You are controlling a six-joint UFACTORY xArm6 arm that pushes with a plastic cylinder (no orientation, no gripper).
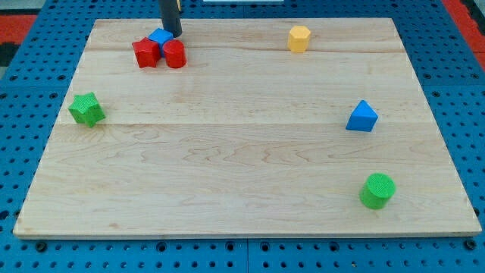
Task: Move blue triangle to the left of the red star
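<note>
The blue triangle point(362, 117) lies near the board's right edge, alone. The red star point(145, 53) lies at the upper left, touching a small blue block point(160, 36) and a red cylinder point(175, 54) on its right. My tip point(174, 34) is at the view's top, just above the red cylinder and right beside the small blue block. It is far from the blue triangle.
A green star point(87, 109) sits near the board's left edge. A yellow hexagonal block point(299, 38) is at the upper right. A green cylinder point(377, 190) is at the lower right. The wooden board point(242, 174) lies on a blue pegboard.
</note>
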